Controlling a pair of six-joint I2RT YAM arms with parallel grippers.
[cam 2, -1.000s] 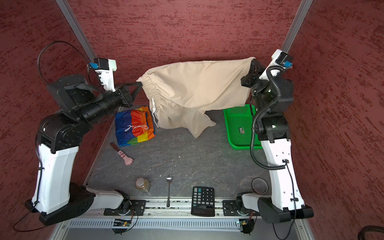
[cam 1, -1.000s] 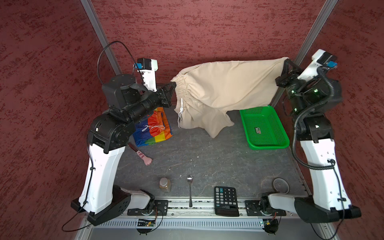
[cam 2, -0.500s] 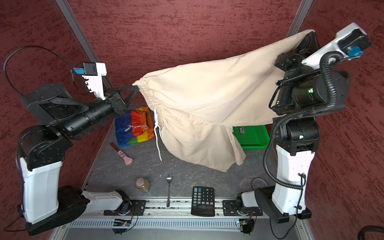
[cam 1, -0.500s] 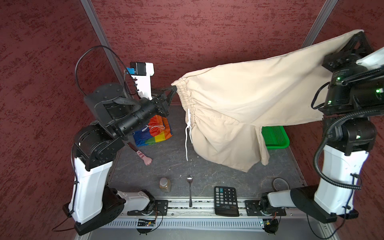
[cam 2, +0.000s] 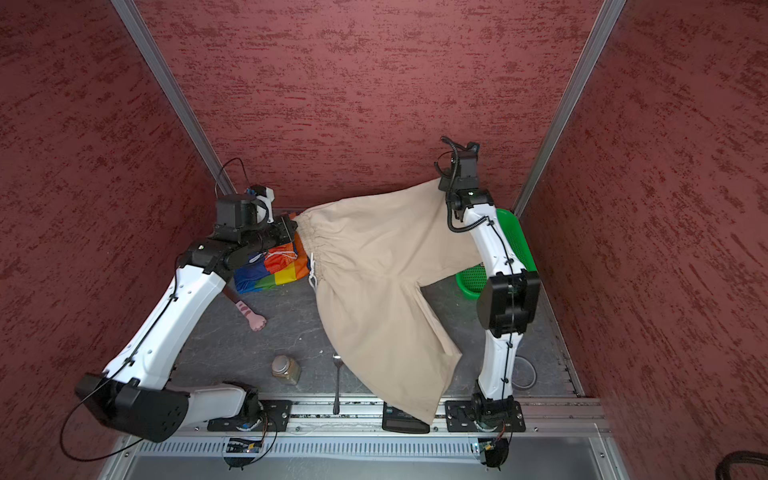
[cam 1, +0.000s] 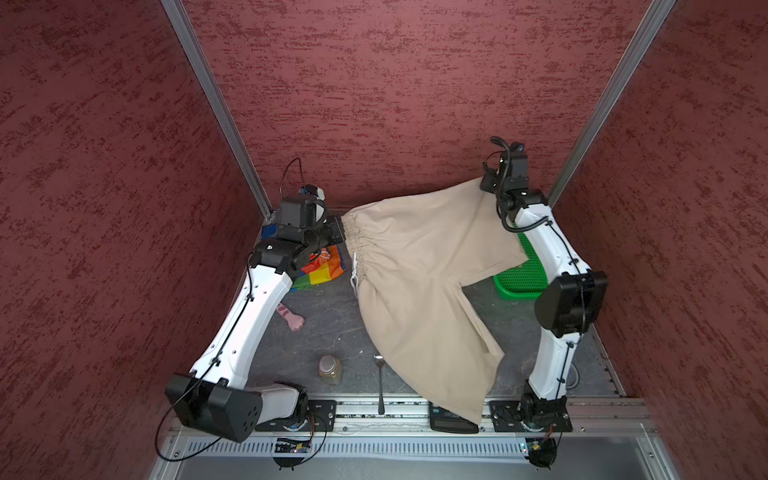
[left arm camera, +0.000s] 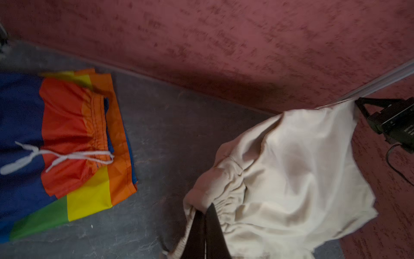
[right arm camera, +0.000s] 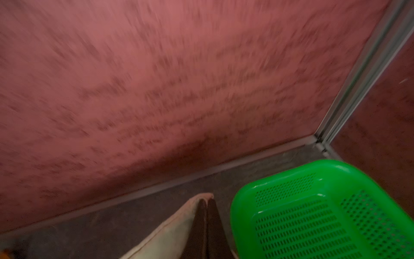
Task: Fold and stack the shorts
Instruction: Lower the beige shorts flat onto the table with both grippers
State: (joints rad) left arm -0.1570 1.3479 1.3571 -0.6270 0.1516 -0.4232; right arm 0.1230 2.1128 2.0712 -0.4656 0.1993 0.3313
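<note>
A: Item one, beige shorts [cam 1: 419, 286]. Location is requested.

B: They are listed as held spread above the middle of the table [cam 1: 332, 332]. Half a second ago they are recorded high in the air, stretched between raised arms. Now they are being swung down, still in the air. One leg is partly hiding the green basket [cam 1: 519, 282] from above. The other is run out over the front rail, and the calculator [cam 1: 451, 422] is partly hidden by its hem.

A: Grippers?

B: The left gripper [cam 1: 338, 232] is entered as clamped on the waistband corner, as confirmed in the left wrist view. The right gripper [cam 1: 485, 186] is entered as clamped on the far leg's hem corner, near the back wall.

A: Item two, rainbow shorts [cam 1: 322, 272]?

B: Entered as folded at the back left, partly hidden under the left arm, just beside the beige waistband. No shift is noted.

A: What is meant for the task?

B: The shake-out is judged unfinished, and the beige pair not yet flat enough to be folded. Folding it and stacking are not yet done. The overhanging hem is noted as a risk, since the calculator could be dragged.
</note>
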